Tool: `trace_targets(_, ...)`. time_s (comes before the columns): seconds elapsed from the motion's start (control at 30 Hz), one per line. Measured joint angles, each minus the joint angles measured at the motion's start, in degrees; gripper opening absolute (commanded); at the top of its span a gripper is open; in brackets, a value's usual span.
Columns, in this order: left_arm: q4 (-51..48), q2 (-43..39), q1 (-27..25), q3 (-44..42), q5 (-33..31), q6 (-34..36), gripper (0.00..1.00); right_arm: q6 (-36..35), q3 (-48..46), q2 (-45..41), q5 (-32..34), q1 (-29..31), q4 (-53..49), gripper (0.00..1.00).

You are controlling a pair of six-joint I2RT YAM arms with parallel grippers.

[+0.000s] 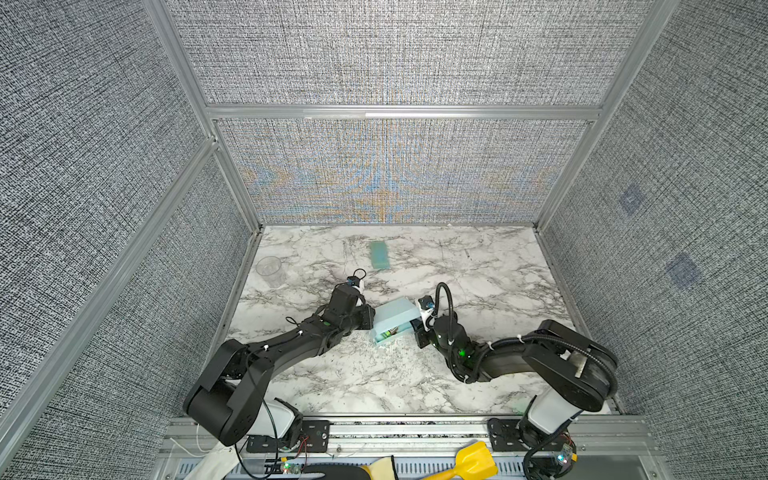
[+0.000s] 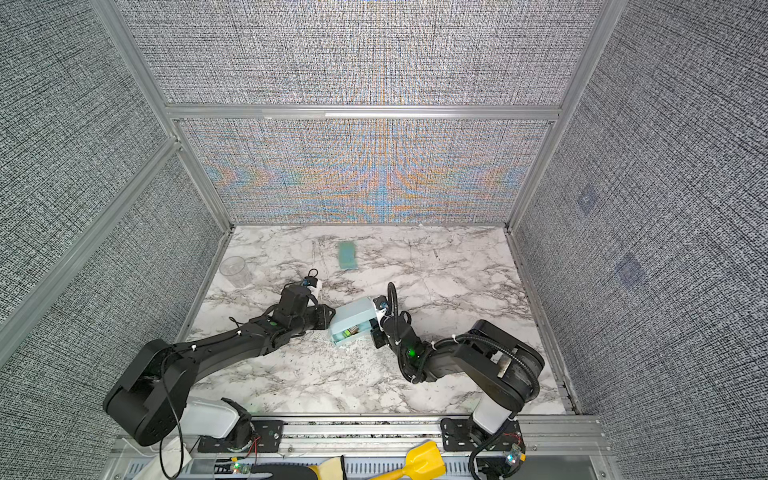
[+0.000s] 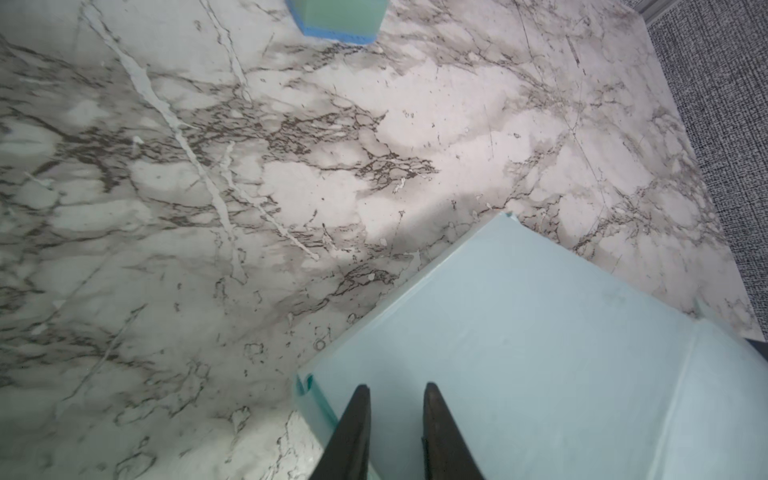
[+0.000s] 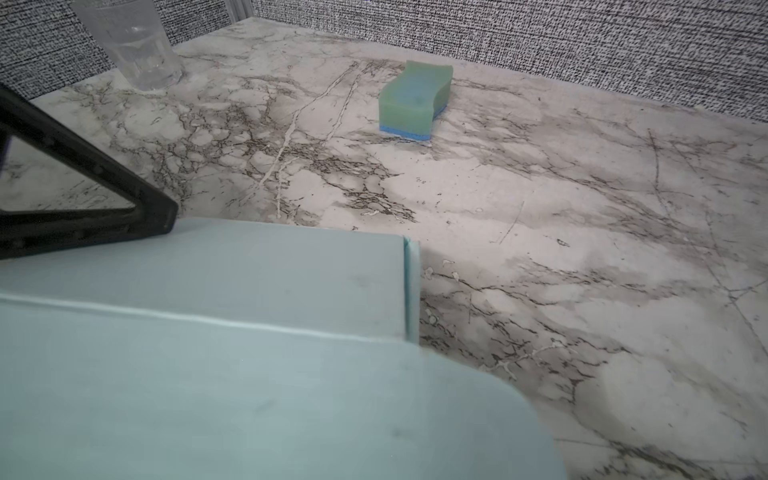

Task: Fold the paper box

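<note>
The paper box (image 1: 394,316) (image 2: 353,313) is pale sky-blue and folded into a shallow block on the marble table, a little left of the middle. Its near side gapes, and something green shows inside. My left gripper (image 1: 372,318) is at the box's left end. In the left wrist view its jaws (image 3: 395,388) stand a little apart over the box's top panel (image 3: 540,353), pinching nothing. My right gripper (image 1: 417,331) is at the box's right end with its fingers apart. In the right wrist view a rounded flap of the box (image 4: 249,395) hides them.
A green sponge with a blue underside (image 1: 379,255) (image 4: 413,104) lies behind the box toward the back wall. A clear glass (image 1: 270,271) (image 4: 133,45) stands at the back left corner. Grey fabric walls close three sides. A yellow scoop (image 1: 473,459) lies beyond the front rail.
</note>
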Motion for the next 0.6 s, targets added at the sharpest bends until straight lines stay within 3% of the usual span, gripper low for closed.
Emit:
trace_targets(0.2,1.33,1.2,-0.22,-0.11,0.13,0.04,0.26,1.68,0.81,-6.16,-2.27,0.15,-12.31,0.58)
trace_targets(0.6,1.31,3.48,-0.37,0.48,-0.33,0.94,0.25,5.51,-0.26,-24.35,-9.16,0.15,-38.95,0.57)
